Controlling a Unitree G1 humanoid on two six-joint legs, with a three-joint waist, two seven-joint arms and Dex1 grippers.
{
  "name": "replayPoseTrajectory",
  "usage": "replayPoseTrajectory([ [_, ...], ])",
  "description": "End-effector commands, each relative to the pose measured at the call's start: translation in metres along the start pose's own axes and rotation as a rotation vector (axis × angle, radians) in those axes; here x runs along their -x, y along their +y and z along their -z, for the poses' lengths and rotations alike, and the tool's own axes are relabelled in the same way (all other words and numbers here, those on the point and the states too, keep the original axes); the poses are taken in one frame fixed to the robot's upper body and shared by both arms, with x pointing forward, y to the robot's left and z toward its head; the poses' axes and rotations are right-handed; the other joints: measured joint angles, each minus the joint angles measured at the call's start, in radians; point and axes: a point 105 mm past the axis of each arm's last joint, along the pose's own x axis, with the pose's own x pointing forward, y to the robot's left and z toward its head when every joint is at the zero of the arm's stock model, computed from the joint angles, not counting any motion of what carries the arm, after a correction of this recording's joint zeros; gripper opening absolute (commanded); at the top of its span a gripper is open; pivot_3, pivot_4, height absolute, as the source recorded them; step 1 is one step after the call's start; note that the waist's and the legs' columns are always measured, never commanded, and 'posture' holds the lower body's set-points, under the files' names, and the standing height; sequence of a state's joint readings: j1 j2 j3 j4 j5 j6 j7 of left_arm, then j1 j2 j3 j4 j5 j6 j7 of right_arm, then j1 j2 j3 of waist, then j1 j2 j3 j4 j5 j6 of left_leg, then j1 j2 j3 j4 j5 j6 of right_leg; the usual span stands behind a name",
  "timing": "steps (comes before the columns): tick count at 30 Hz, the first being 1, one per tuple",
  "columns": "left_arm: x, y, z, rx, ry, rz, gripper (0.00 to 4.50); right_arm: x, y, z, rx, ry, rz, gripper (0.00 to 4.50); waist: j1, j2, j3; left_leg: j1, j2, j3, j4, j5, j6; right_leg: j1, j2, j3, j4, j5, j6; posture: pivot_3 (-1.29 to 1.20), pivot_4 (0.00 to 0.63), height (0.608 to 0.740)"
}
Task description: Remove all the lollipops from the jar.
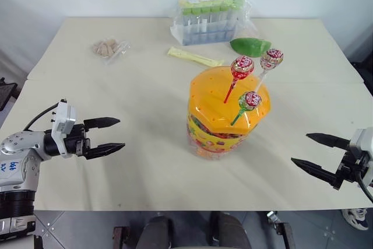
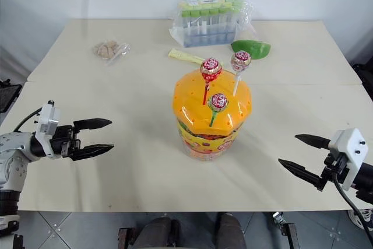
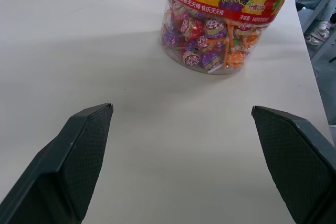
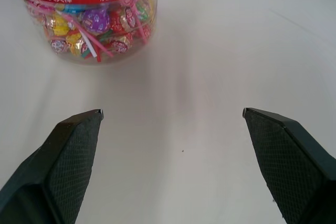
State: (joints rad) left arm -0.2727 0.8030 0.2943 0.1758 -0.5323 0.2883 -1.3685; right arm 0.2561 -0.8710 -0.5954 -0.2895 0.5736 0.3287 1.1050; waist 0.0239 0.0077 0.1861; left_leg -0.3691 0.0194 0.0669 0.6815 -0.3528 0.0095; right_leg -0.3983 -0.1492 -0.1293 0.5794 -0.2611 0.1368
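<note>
The large clear plastic jar (image 1: 226,115) with its domed orange lid dotted with small holes stands near the middle of the pale table (image 1: 145,161), between my two claws and well apart from each. Three small round lollipops in red, white and pink swirl wrappers stand upright in the lid holes: the red-stick lollipop (image 1: 241,67), the white-stick lollipop (image 1: 271,59) at the far edge of the lid, and the green-stick lollipop (image 1: 249,101) lowest and nearest me. My left claw (image 1: 108,134) hangs over the table with its fingers spread wide, empty; my right claw (image 1: 317,154) is likewise spread wide and empty. I judge the lollipops to be very light, with thin stiff sticks that sit loosely in the holes; the crinkly wrapped heads may slip, so I would pinch a stick just under the head and lift straight up. The jar looks heavy with candy, so it should stay put. Its label, seen from my left wrist, carries red and yellow bands with Chinese characters, a pineapple picture, and small print I cannot read surely
</note>
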Motion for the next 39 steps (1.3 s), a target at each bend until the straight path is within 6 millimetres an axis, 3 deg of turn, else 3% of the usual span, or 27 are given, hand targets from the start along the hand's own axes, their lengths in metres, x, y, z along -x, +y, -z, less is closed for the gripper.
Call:
replayPoseTrajectory([
  [1,0.003,-0.001,-0.009,-0.048,0.000,0.011,4.50,0.003,-0.005,-0.013,0.037,-0.025,0.012,4.48,0.000,0.000,0.000,0.000,0.000,0.000,0.000,0.000,0.000,0.000,0.000,0.000,0.000,0.000,0.000,0.00,0.150,0.740],
  [12,0.003,-0.003,-0.034,-0.120,0.027,0.006,4.50,0.000,-0.010,-0.017,0.032,-0.034,-0.012,4.48,0.000,0.000,0.000,0.001,0.000,0.000,0.001,0.000,0.000,0.000,0.000,0.001,0.002,0.000,0.000,0.00,0.150,0.740],
  [19,-0.006,-0.010,-0.078,-0.225,-0.006,0.126,4.50,0.007,-0.004,-0.031,0.049,-0.071,-0.040,4.48,0.002,-0.001,0.000,0.000,0.000,0.000,0.002,0.000,0.000,0.000,0.000,0.001,0.003,0.000,0.000,0.00,0.150,0.740],
  [26,-0.032,-0.018,-0.115,-0.335,-0.092,0.238,4.50,0.010,0.007,-0.060,0.050,-0.194,-0.032,4.48,0.002,-0.001,0.000,0.001,-0.001,0.001,0.003,0.000,0.000,0.000,0.000,0.002,0.005,0.000,0.000,0.00,0.150,0.740],
  [35,-0.072,-0.035,-0.147,-0.436,-0.170,0.506,4.50,0.017,0.028,-0.069,0.058,-0.221,-0.023,4.48,0.006,-0.002,0.001,0.000,-0.001,0.001,0.005,0.000,0.000,0.000,0.000,0.002,0.006,0.000,0.000,0.00,0.150,0.740],
  [39,-0.102,-0.037,-0.165,-0.456,-0.246,0.585,4.50,0.015,0.030,-0.065,0.041,-0.236,0.007,4.48,0.008,-0.004,0.001,0.000,-0.001,0.000,0.007,0.000,0.000,0.000,0.000,0.002,0.007,0.000,0.000,0.00,0.150,0.740],
])
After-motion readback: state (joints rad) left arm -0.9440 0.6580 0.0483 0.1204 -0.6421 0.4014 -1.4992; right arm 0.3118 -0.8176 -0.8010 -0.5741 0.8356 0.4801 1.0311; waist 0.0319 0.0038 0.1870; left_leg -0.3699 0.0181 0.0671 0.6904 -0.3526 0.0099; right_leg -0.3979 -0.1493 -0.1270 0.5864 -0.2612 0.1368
